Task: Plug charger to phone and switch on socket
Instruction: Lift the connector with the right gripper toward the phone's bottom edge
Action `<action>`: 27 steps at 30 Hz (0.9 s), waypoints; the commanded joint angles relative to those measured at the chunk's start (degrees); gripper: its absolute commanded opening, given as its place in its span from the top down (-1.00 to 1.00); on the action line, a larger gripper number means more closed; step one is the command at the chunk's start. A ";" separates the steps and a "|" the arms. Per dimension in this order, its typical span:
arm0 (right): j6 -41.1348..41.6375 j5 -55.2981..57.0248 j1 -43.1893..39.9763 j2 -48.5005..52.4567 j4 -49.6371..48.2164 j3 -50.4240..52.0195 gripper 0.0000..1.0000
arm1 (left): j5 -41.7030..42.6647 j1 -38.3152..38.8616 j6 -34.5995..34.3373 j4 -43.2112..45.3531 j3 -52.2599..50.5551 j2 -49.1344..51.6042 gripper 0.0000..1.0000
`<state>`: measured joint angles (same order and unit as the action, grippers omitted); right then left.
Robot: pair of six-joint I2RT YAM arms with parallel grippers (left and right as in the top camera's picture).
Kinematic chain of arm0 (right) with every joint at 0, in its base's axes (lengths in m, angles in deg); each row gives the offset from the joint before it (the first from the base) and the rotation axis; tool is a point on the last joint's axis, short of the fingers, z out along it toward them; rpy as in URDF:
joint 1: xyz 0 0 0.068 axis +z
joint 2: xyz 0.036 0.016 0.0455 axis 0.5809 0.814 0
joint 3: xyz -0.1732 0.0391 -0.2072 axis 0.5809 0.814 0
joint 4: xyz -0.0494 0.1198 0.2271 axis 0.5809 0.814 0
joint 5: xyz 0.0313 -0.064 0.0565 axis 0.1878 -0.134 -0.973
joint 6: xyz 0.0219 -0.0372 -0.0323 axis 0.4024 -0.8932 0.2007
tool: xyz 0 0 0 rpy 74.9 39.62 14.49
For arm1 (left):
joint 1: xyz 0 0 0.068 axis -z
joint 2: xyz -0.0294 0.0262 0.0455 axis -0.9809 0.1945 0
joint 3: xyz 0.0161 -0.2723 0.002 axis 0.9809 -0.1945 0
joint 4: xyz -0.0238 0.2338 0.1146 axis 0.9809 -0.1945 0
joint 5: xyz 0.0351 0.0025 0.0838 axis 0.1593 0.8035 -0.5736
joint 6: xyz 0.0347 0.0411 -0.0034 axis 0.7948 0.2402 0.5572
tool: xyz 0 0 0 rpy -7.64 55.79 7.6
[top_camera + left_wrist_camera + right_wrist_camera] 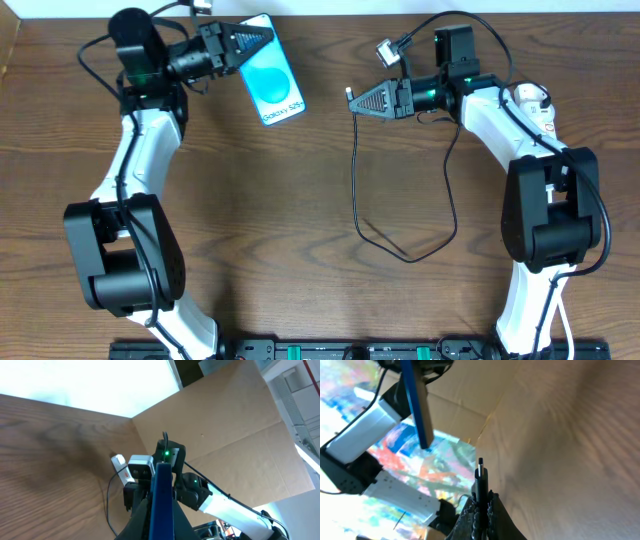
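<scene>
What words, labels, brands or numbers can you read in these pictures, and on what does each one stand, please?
"Galaxy S25+": on the phone screen, running along its lower edge in the overhead view.
Red markings on the socket: too small to read.
Nothing else can be read in any view.

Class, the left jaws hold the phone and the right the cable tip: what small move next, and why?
Probably ease the right gripper leftward toward the phone, lining the charger's plug tip up with its lower edge: the left gripper holds the phone, and a gap separates tip and phone.
</scene>
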<state>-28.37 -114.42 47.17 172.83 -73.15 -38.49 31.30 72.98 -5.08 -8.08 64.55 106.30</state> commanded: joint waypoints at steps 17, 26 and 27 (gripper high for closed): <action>1.92 -4.66 7.10 0.04 -8.61 -0.72 0.98 | -15.08 0.74 -2.49 4.96 0.57 -1.29 0.86; 1.95 -4.66 7.26 0.04 -8.76 -0.72 0.98 | -14.34 0.87 -3.96 4.98 0.57 -1.20 0.86; 1.92 -4.66 7.26 0.04 -8.81 -0.72 0.98 | -13.97 0.92 -3.93 5.01 0.57 -1.20 0.86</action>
<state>-26.77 -117.65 54.08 172.83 -81.81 -38.49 16.96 74.01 -8.29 -3.80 64.55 106.30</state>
